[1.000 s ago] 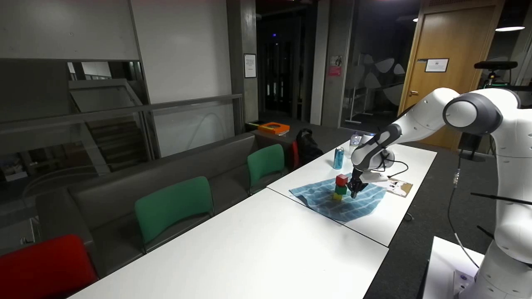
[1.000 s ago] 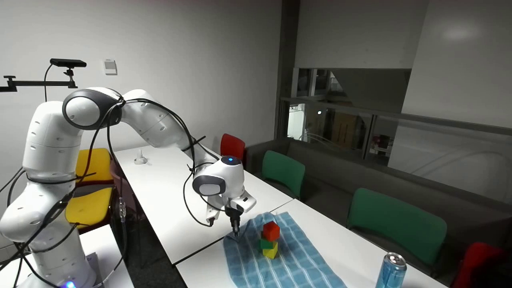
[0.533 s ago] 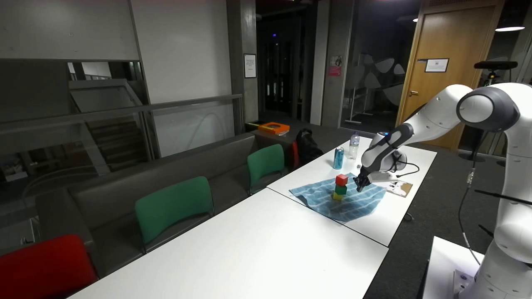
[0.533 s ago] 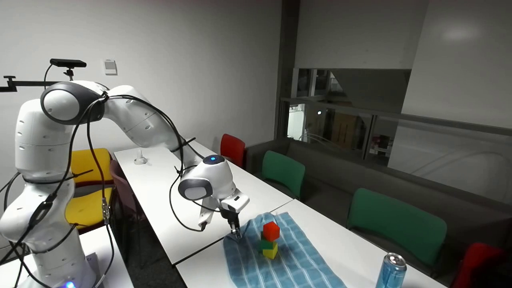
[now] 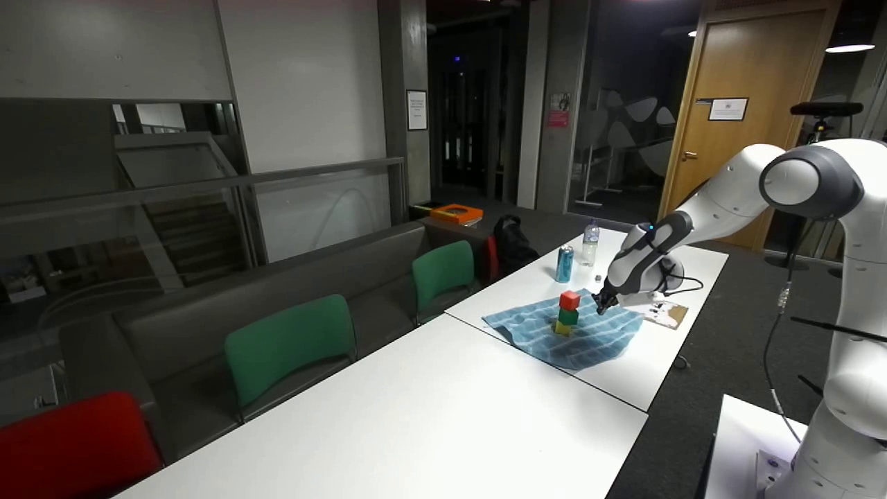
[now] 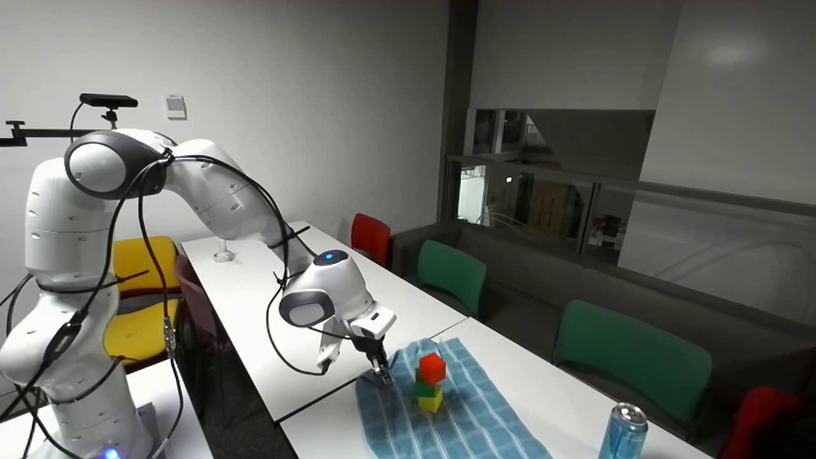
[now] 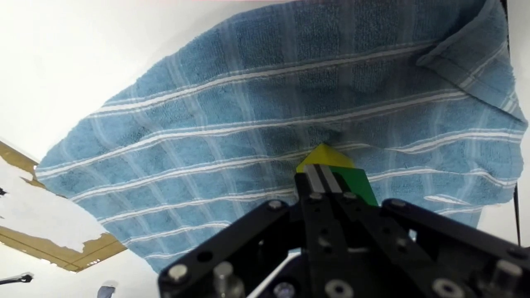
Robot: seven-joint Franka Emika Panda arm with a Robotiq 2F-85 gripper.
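Note:
A stack of blocks stands on a blue striped cloth [image 5: 533,329] [image 6: 459,408] in both exterior views. A red cube [image 5: 569,300] [image 6: 432,368] is on top, a green block [image 5: 568,317] [image 6: 425,389] in the middle and a yellow block [image 5: 563,329] [image 6: 431,401] at the bottom. My gripper [image 5: 600,310] [image 6: 386,378] is shut and empty, tilted, beside the stack and apart from it. In the wrist view the closed fingertips [image 7: 322,167] overlap the yellow block [image 7: 325,155] and the green block [image 7: 359,182]. The red cube is hidden there.
A blue can [image 5: 565,264] [image 6: 625,433] and a clear bottle [image 5: 590,242] stand on the white table [image 5: 429,388]. A brown and white cardboard piece [image 5: 669,314] [image 7: 97,250] lies by the cloth, under the wrist. Green chairs [image 5: 291,343] [image 6: 631,357] line the table's side.
My gripper has moved back from the stack, risen slightly and tilted, so its fingers slant toward the blocks. The arm's elbow has drawn back toward the base. The stack and cloth have not moved.

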